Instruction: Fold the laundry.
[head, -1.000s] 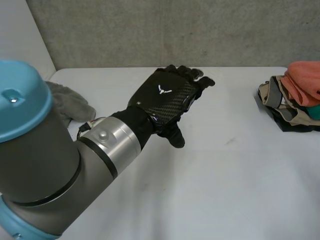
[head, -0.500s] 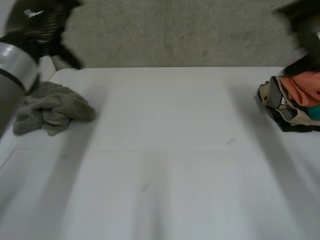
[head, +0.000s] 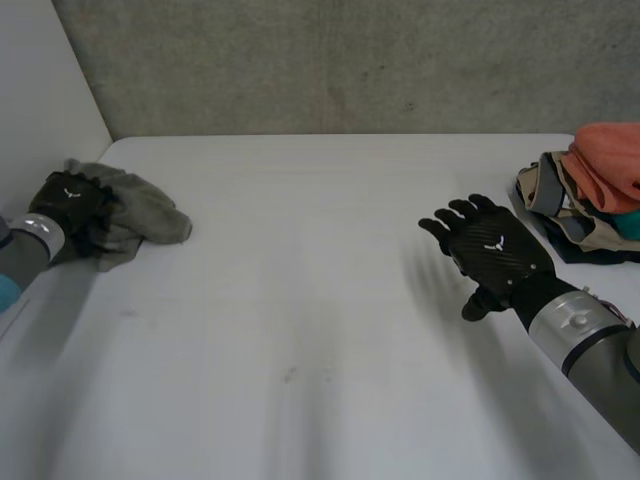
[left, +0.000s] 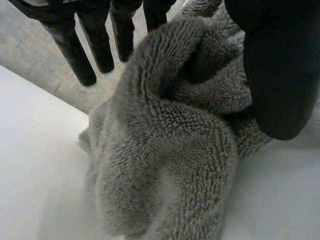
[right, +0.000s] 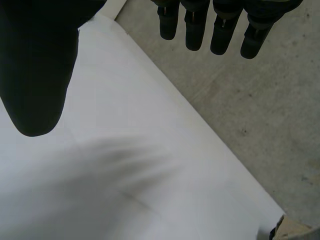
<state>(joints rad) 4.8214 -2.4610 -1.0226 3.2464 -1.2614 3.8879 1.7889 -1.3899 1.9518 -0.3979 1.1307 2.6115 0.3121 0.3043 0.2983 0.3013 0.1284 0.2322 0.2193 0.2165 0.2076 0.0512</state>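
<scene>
**Taking hold of a soft grey towel**

Lying in a loose lump on the white table (head: 300, 300), the crumpled grey terry towel (head: 140, 215) sits under and between the digits of the left hand (head: 68, 205). In the left wrist view the fingers (left: 75, 50) are straight and reach past the far side of a thick fold, while the thumb stands on the near side of it. The fold lies between them, but I see no pinch on it, so I judge this hand as open and not yet holding.

The right hand (head: 492, 250) hovers above bare table, well apart from the towel. Its fingers (right: 195, 25) are spread and relaxed, with nothing between them and the thumb. A heap of orange, beige and teal clothes (head: 600, 180) lies beside the hand, to its right.

The towel looks thick, fluffy and limp. It should be light, not slippery and not fragile, but it will sag and keep no shape when lifted. The raised fold between thumb and fingers is easy to pinch, yet for folding a hemmed edge or a corner would be better. No corner is clearly visible in the lump, so it probably must be shaken or spread out first.
</scene>
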